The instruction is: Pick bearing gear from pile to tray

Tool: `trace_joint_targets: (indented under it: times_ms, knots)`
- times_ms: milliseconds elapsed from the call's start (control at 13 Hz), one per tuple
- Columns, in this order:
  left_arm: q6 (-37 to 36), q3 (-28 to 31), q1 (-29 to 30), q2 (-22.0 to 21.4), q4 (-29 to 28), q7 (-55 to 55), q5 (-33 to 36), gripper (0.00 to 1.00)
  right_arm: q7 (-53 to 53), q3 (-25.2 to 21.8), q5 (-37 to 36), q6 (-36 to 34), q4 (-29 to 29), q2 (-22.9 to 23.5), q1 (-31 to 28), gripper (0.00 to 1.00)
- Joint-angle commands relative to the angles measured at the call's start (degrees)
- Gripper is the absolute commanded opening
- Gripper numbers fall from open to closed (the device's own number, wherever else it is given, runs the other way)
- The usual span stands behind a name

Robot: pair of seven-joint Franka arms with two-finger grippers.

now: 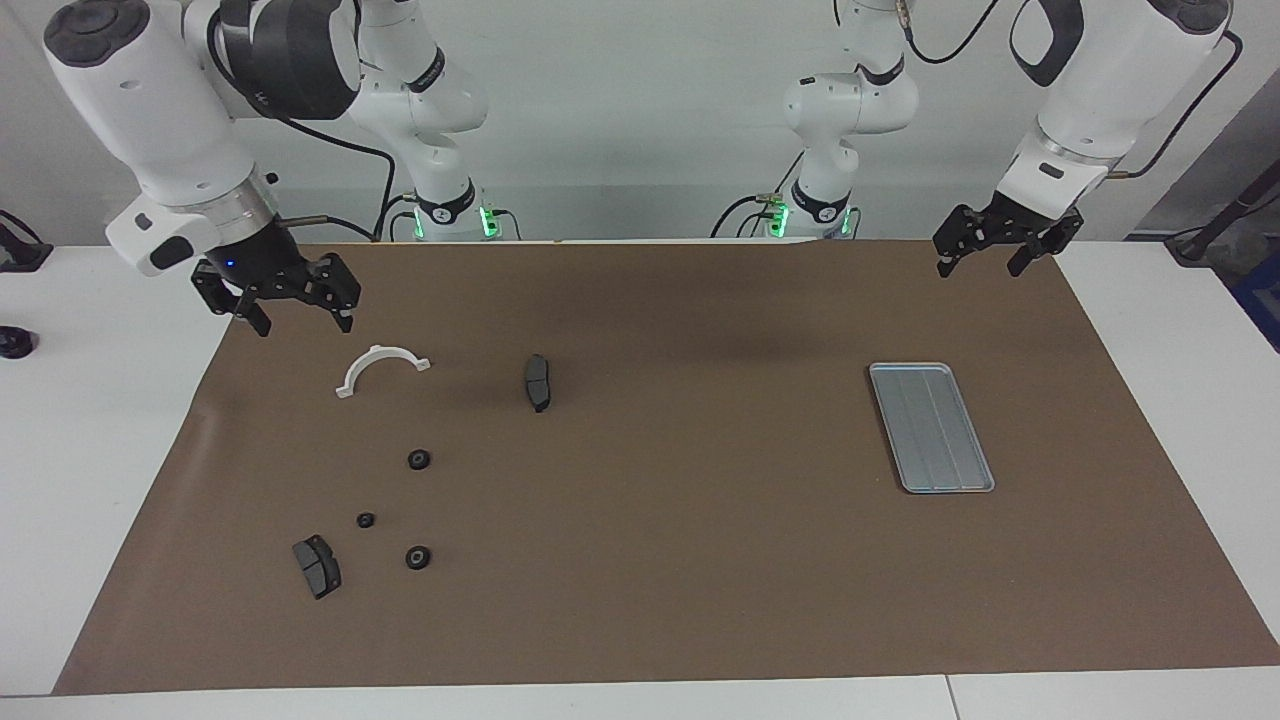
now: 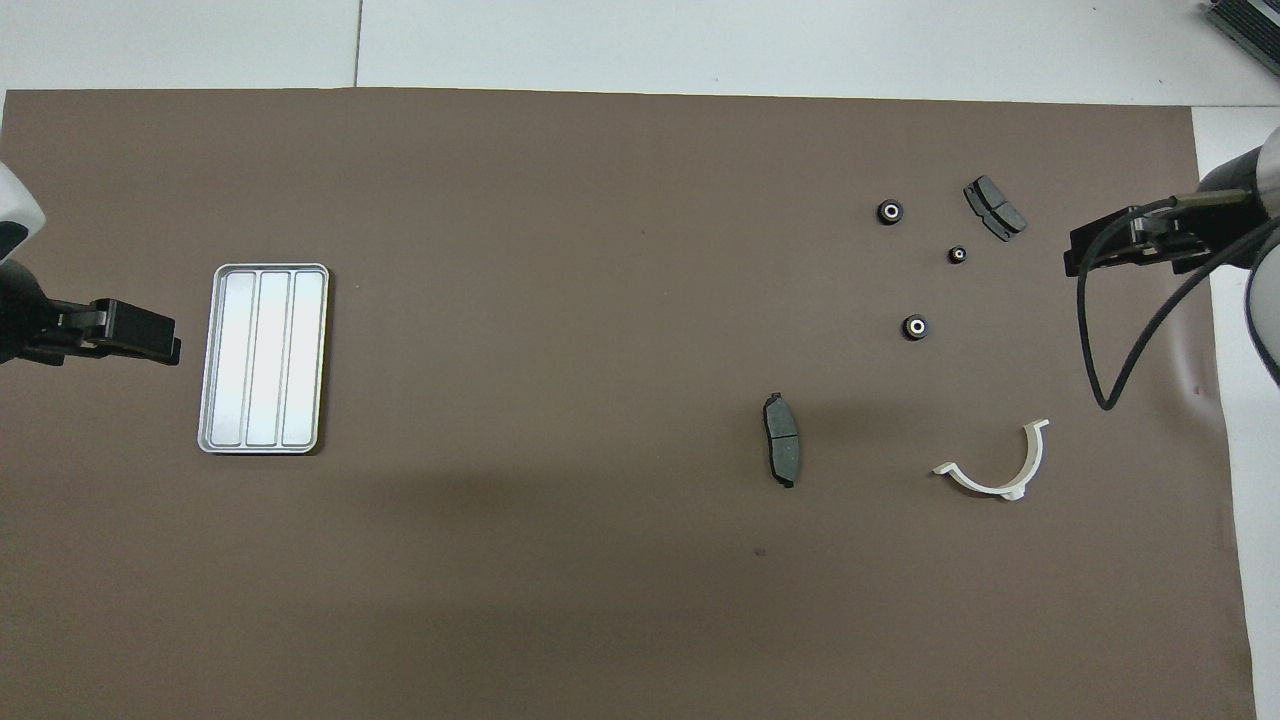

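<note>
Three black bearing gears lie in the pile at the right arm's end of the brown mat: one [image 1: 419, 459] [image 2: 914, 327] nearest the robots, a smaller one [image 1: 366, 520] [image 2: 957, 255], and one [image 1: 418, 557] [image 2: 890, 212] farthest out. The silver grooved tray [image 1: 930, 427] [image 2: 262, 358] lies at the left arm's end with nothing in it. My right gripper [image 1: 303, 322] [image 2: 1120, 240] hangs open and holds nothing, over the mat's edge beside the pile. My left gripper [image 1: 980, 268] [image 2: 150, 340] waits open with nothing in it, over the middle of the mat's left-arm end, apart from the tray.
A white half-ring bracket [image 1: 382, 368] [image 2: 1000, 470] lies just under the right gripper's reach. One dark brake pad [image 1: 538, 382] [image 2: 782, 439] sits toward the mat's middle, another [image 1: 317, 566] [image 2: 994, 207] beside the farthest gear. A black cable [image 2: 1090, 330] loops from the right arm.
</note>
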Motion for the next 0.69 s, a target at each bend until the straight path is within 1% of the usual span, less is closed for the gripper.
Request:
trace_joint_targets:
  times_ms: [0, 307, 460, 613]
  knots:
    - [0.1, -0.3, 0.6, -0.3, -0.5, 0.1, 0.8, 1.00, 0.0, 0.3, -0.8, 0.7, -1.6, -1.2, -0.5, 1.00]
    - [0.1, -0.3, 0.6, -0.3, -0.5, 0.1, 0.8, 1.00, 0.2, 0.3, 0.3, 1.1, -2.2, -1.3, -1.2, 1.00]
    - [0.1, -0.3, 0.6, -0.3, -0.5, 0.1, 0.8, 1.00, 1.1, 0.3, 0.3, 4.1, -4.9, -2.2, -0.4, 1.00]
    - [0.1, -0.3, 0.6, -0.3, -0.5, 0.1, 0.8, 1.00, 1.0, 0.5, 0.3, 8.2, -9.6, -3.3, 0.2, 1.00]
